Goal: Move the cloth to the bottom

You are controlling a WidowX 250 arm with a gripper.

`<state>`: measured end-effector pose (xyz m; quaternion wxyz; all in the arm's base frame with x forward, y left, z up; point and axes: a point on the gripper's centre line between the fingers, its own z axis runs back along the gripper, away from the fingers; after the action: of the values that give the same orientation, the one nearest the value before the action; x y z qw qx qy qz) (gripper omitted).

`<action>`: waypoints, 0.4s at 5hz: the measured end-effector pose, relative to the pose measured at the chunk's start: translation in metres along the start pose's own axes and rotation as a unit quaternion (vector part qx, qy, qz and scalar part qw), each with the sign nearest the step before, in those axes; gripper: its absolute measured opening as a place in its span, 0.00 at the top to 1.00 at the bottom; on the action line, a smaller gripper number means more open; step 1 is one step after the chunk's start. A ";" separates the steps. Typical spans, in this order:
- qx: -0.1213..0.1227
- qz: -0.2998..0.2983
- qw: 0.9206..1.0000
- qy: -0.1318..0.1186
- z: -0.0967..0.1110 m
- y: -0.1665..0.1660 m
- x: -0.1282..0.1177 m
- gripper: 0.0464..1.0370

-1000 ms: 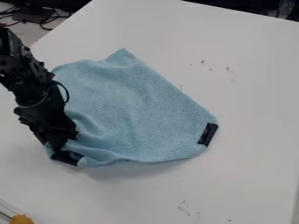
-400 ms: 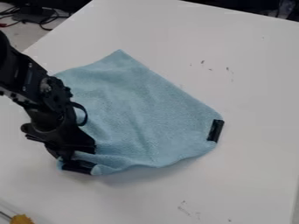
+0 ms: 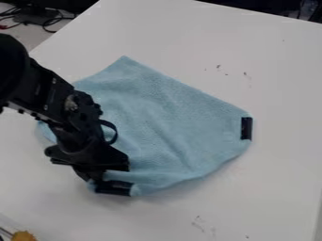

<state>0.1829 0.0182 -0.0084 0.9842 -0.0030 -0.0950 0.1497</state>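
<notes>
My gripper (image 3: 100, 178) is low at the lower left part of the cloth, shut on its corner beside a black strip. The light blue cloth (image 3: 166, 122) lies spread over the middle of the white table, with one corner pointing to the back and soft folds near the gripper. One black strip marks the corner at my gripper, and another black strip (image 3: 246, 128) is on the cloth's right corner. The arm covers part of the cloth's left side.
The white table (image 3: 264, 197) has small dark scuffs at the back right and near the front. A yellow-orange object (image 3: 24, 236) sits at the lower left corner. Black cables (image 3: 53, 21) lie beyond the table's back left edge.
My gripper has moved right and toward the front with the cloth's corner. The cloth has shifted and turned along with it, its right corner now farther right and slightly farther back.
</notes>
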 end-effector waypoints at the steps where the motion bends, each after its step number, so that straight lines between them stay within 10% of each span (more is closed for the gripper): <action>1: -0.003 0.035 0.999 0.033 0.005 -0.023 -0.029 0.98; 2: -0.008 0.064 0.997 0.040 0.007 -0.037 -0.045 0.99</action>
<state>0.1504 -0.0308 -0.0086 0.9756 -0.0230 -0.0561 0.2109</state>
